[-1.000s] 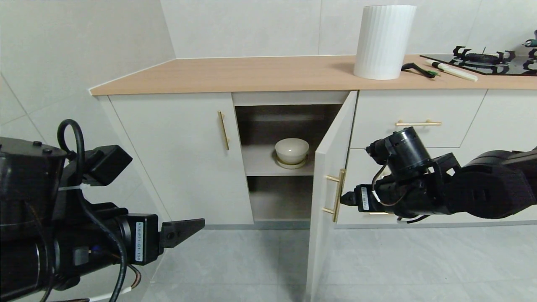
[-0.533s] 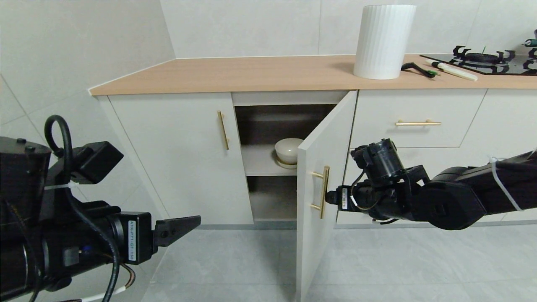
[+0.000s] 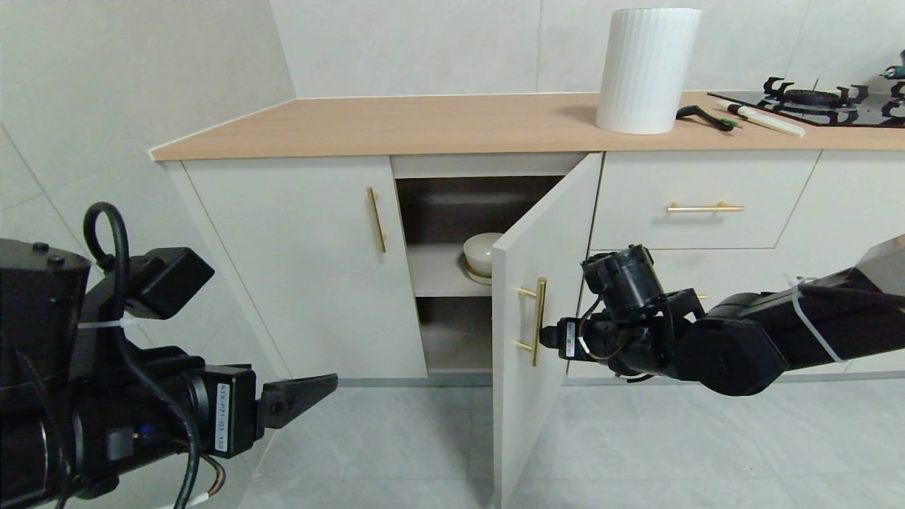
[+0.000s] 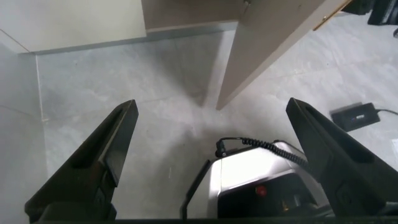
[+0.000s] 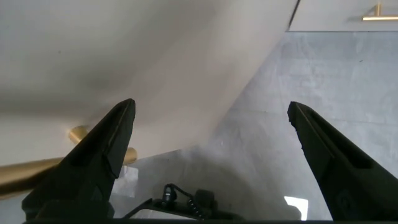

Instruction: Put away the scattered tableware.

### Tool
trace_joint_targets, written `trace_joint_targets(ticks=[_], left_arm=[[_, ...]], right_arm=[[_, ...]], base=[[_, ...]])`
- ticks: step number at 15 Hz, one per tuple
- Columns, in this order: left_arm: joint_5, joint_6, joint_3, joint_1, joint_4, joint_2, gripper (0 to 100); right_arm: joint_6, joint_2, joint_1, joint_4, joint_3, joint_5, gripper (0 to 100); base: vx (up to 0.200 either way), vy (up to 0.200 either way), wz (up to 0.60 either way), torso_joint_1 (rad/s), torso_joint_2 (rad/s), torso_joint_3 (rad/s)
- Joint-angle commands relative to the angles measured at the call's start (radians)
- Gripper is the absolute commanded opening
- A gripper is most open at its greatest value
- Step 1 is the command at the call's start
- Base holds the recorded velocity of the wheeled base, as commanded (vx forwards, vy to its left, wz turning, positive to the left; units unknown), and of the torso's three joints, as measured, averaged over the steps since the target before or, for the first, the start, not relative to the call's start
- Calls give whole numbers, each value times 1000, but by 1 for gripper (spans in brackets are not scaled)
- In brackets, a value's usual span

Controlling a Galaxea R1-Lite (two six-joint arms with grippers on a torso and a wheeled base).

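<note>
A cream bowl [image 3: 482, 252] sits on a small plate on the middle shelf inside the cabinet, half hidden by the cabinet door [image 3: 527, 283]. That door stands partly ajar, with its gold handle [image 3: 539, 322] facing out. My right gripper [image 3: 549, 341] is right beside the lower part of the handle. Its fingers are spread open in the right wrist view [image 5: 210, 112], with the handle [image 5: 37, 174] next to one finger and nothing held. My left gripper [image 3: 318, 387] hangs open and empty low over the floor, left of the cabinet [image 4: 211, 106].
A tall white ribbed vase [image 3: 647, 71], a black-handled tool [image 3: 703, 116] and a pale utensil [image 3: 762, 119] lie on the wooden counter [image 3: 424, 124] beside a gas hob [image 3: 820, 99]. The left-hand cabinet door [image 3: 297, 268] is closed. Grey tiled floor [image 3: 396, 438] lies below.
The cabinet door has swung leftward toward closing, covering more of the bowl. My right arm has moved left with it, staying at the handle. The left arm shifted only slightly.
</note>
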Motion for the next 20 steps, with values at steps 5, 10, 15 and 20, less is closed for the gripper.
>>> trace_joint_targets(ticks=[5,10,15,20], left_arm=[[2,9,-2,0,1,-5,100],[2,7,-2,0,-2,-17,100],[2,5,-2,0,-2,-15,100],[1,2,-2,0,-4,-9,100]], right_arm=[[71,83,27,-218,-1,-26,100],[74,186,30,-457,-10,-107,100],[100,244,47,-574,-40,-141,100],[99,313,41,-598,-109,-228,100]], base=[[200,0,0,2,3,3],[80,0,0,0,3,1],[0,0,0,0,0,0],[0,0,0,0,0,0]])
